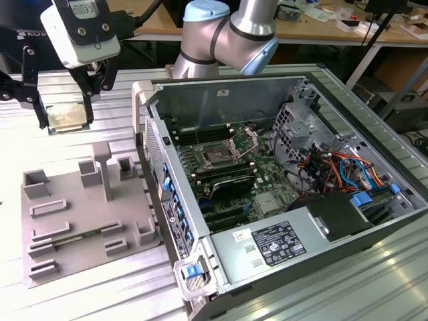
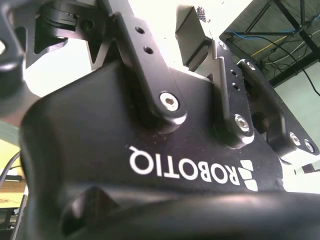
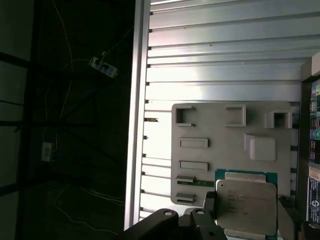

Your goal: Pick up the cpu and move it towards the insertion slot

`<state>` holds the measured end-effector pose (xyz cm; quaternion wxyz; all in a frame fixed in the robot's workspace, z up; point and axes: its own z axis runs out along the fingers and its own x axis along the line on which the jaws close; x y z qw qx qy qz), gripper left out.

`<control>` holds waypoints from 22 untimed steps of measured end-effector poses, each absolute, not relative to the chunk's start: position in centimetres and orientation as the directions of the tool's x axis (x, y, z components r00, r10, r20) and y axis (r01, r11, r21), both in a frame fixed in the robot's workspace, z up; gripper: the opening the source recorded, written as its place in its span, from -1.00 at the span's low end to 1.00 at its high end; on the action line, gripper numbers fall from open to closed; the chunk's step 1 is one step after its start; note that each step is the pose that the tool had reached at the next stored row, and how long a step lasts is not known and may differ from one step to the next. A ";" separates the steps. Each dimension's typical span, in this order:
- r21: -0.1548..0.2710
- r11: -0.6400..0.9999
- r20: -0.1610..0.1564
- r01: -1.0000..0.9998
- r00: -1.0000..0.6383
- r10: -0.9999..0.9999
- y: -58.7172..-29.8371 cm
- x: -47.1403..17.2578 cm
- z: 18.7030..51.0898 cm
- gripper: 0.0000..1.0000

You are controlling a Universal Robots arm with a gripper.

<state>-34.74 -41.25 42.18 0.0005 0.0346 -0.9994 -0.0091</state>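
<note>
Silvery metal tops the cpu [image 1: 67, 115], pinched by its opposite edges in the gripper [image 1: 67, 123] above the tabletop [image 1: 20, 154], past the grey fixture's [image 1: 80, 214] far edge, well apart from the insertion slot [image 1: 219, 155] (likely light, stiff, delicate underneath).

Exterior view bright, sharp. Second wrist view backlit, washed out. First wrist view: table [image 3: 220, 75] glare, cpu [image 3: 246, 207] shaded.
</note>
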 end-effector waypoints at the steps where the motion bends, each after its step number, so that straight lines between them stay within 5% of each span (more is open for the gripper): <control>1: 0.018 0.997 0.000 -0.069 -0.998 -0.069 -41.3 -34.7 42.2 0.06; 22: 0.018 0.997 0.000 -0.069 -0.998 -0.069 -41.3 -33.3 42.0 0.06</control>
